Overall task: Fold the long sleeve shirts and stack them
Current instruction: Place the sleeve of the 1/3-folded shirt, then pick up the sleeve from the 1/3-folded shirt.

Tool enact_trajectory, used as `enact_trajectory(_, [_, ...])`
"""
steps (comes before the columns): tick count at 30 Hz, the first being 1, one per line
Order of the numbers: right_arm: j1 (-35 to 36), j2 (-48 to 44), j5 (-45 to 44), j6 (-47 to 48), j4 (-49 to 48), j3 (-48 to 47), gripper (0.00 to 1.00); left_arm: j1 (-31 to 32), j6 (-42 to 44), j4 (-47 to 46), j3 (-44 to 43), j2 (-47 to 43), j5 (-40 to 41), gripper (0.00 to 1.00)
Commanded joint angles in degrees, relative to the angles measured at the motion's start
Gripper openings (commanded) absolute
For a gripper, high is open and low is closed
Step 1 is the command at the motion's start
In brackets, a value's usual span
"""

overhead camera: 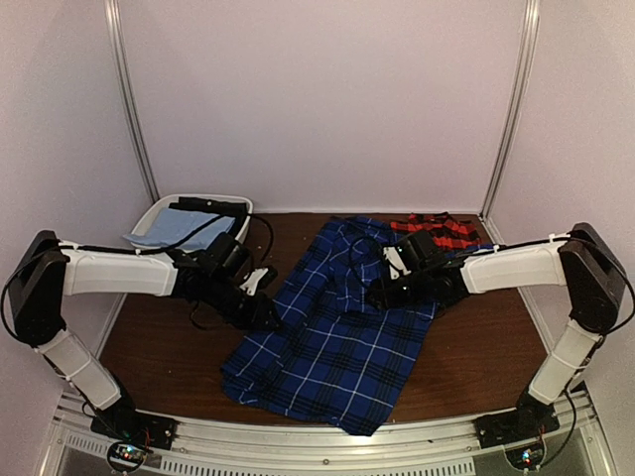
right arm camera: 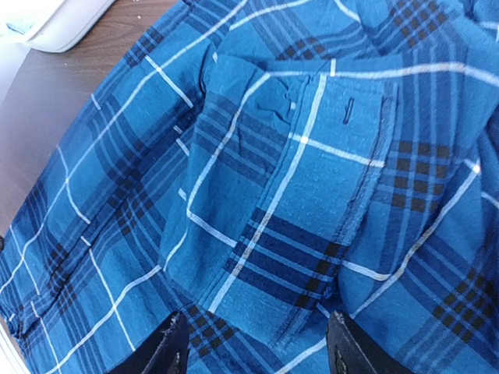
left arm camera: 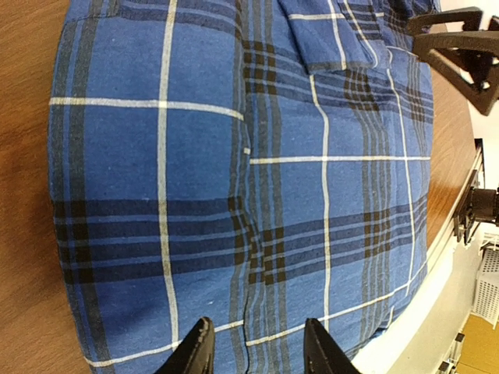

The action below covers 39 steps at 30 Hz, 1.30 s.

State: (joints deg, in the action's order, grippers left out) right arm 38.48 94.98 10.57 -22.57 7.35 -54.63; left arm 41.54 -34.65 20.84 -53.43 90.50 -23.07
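Observation:
The dark blue plaid long sleeve shirt (overhead camera: 332,342) lies spread across the middle of the table, its hem toward the front edge. The red-and-black check shirt (overhead camera: 438,230) is bunched at the back right, partly under the blue one. My left gripper (overhead camera: 264,311) is at the blue shirt's left edge. In the left wrist view it (left arm camera: 259,347) stands open just above flat cloth (left arm camera: 234,156). My right gripper (overhead camera: 383,289) hovers over the shirt's upper right part. In the right wrist view it (right arm camera: 253,351) is open wide over a folded-over sleeve cuff (right arm camera: 304,202).
A white bin (overhead camera: 234,205) stands at the back left with a light blue cloth (overhead camera: 159,230) and a black garment (overhead camera: 208,206) in it. Bare wooden table (overhead camera: 481,347) shows on the right and at the left. A metal rail (overhead camera: 327,441) runs along the front edge.

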Motion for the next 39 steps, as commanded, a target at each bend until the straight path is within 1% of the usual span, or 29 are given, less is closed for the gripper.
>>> enact_trajectory(1, [-0.2, 2.6, 0.8, -4.5, -3.5, 1.0, 0.62, -0.5, -0.1, -1.9, -2.0, 0.8, -0.7, 0.4])
enact_trajectory(8, [-0.5, 5.9, 0.5, -7.3, -6.3, 1.6, 0.64, -0.5, -0.1, -1.9, -2.1, 0.8, -0.6, 0.4])
enact_trajectory(13, [-0.7, 8.3, 1.9, -9.3, -9.1, 1.1, 0.65, -0.5, -0.2, -1.9, -2.1, 0.7, -0.5, 0.4])
enact_trajectory(16, [-0.8, 8.5, 2.0, -10.0, -9.3, 0.1, 0.62, -0.5, -0.3, -1.8, -2.1, 0.6, -0.5, 0.4])
enact_trajectory(22, [-0.6, 5.8, 1.6, -10.2, -8.1, -0.9, 0.46, -0.5, -0.5, -1.4, -2.0, -0.2, 0.1, 0.4])
enact_trajectory(25, [-0.6, 4.8, 2.2, -10.2, -7.8, -1.5, 0.32, -0.5, -0.5, -1.4, -1.8, -0.4, 0.2, 0.4])
enact_trajectory(27, [-0.6, 4.5, 2.6, -10.1, -7.8, -2.2, 0.22, -0.5, -0.6, -1.4, -1.8, -0.4, 0.3, 0.4])
enact_trajectory(28, [-0.4, 4.2, 2.5, -9.8, -6.5, -2.6, 0.16, -0.5, -0.6, -1.3, -1.8, -0.5, 0.4, 0.4])
enact_trajectory(30, [-0.1, 3.6, 2.1, -8.7, -4.7, -3.9, 0.08, -0.6, -0.6, -1.1, -1.8, -0.8, 0.5, 0.4])
enact_trajectory(31, [0.1, 3.3, 1.4, -7.8, -3.4, -4.9, 0.06, -0.6, -0.7, -1.0, -1.8, -1.0, 0.7, 0.4])
enact_trajectory(35, [3.1, 3.7, -0.5, -2.8, 3.8, -11.2, 0.01, -0.9, -1.2, -0.5, -1.7, -2.0, 2.1, 0.4])
enact_trajectory(39, [9.3, 7.7, -3.0, 2.8, 12.4, -19.9, 0.0, -2.6, -2.9, -0.1, -0.8, -4.1, 4.2, 0.39])
